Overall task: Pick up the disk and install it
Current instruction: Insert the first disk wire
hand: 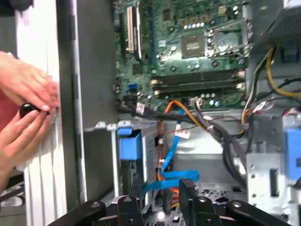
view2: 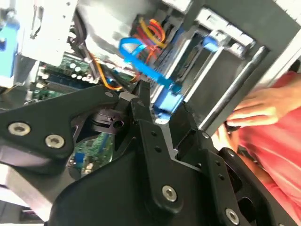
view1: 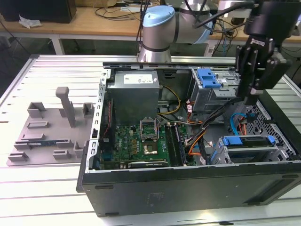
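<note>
Looking over the near wall of the case (view1: 188, 188), which lies on the table (view1: 42, 197) with its side panel off so that the arm (view1: 160, 28) can reach in from above, we come first to the disk (view1: 247, 142). It stands on edge in the bay at the case's near corner, on the exterior view's right. Its blue carrier frames the silver body, and we judge that the carrier is what fits it to the bay.

Just above the disk, inside the case and apart from it, hangs the gripper (view1: 250, 101). In the first wrist view its fingers (hand: 188, 190) stand spread with nothing between them, so we take it as open and empty, posed over the bay. A blue cable (view1: 233, 123) loops between gripper and disk.

Outside the case wall, a person's hands (hand: 30, 94) close on a small black thing, kept clear of the arm, we suppose. Deeper in the case lie the motherboard (view1: 134, 141) and, behind it, the supply box (view1: 136, 96).
</note>
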